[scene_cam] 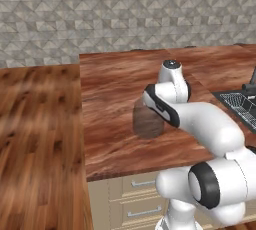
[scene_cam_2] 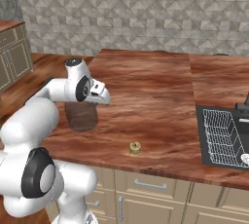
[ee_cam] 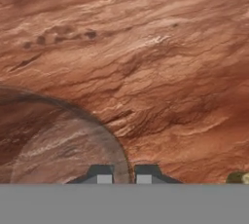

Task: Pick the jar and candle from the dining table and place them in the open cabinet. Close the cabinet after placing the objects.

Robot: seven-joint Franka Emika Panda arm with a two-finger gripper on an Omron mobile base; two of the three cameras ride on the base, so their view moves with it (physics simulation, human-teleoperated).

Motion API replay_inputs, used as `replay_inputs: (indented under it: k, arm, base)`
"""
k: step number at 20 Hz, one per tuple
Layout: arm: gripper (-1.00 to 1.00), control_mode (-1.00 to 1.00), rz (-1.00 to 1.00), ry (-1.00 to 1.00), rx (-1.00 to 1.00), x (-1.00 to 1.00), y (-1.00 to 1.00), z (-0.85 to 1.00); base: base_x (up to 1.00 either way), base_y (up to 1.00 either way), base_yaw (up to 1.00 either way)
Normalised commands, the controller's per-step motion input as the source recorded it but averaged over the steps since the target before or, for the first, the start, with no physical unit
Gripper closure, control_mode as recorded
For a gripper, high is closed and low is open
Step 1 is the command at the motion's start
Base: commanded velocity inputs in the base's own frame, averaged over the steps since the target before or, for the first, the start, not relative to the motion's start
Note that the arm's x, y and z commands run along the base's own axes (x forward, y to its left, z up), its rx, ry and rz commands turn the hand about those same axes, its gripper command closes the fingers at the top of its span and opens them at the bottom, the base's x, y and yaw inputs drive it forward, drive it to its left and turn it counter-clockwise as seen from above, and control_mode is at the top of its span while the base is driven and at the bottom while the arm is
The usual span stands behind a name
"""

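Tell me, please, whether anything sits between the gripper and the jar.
Nothing visible does. The gripper holds the jar by its rim, the wall between its fingers. The candle stands apart, nearer the dining table's front edge.

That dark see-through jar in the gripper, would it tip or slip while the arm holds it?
The jar looks squat and wide, held by the gripper above the dining table, so it probably won't tip. Its smooth, glassy-looking wall may be slippery. The gripper has it by the rim, with the wall between its fingers.
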Motion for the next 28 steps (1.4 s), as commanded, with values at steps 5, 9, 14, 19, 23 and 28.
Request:
replay_inputs:
  k: [5,9,14,19,23,28]
  arm:
    - [1.0,-1.0,0.0,0.01,0.0,-0.2,-0.4,0.05]
    - [1.0,1.0,0.0,0.0,0.0,-0.08,-0.14,0.0]
    - [1.0,1.0,0.0,0.0,0.0,0.0,0.0,0.0]
    - [1.0,1.0,0.0,0.0,0.0,0.0,0.0,0.0]
    - [1.0,1.0,0.0,0.0,0.0,0.0,0.0,0.0]
    - [1.0,1.0,0.0,0.0,0.0,0.0,0.0,0.0]
  base:
    - [0.0,0.0,0.0]
    - [-0.14,-0.03,0.0]
    - [-0.9,0.04,0.0]
    - [-0.9,0.12,0.0]
    - [-0.43,0.0,-0.24]
    - [-0.25,0.06,-0.67]
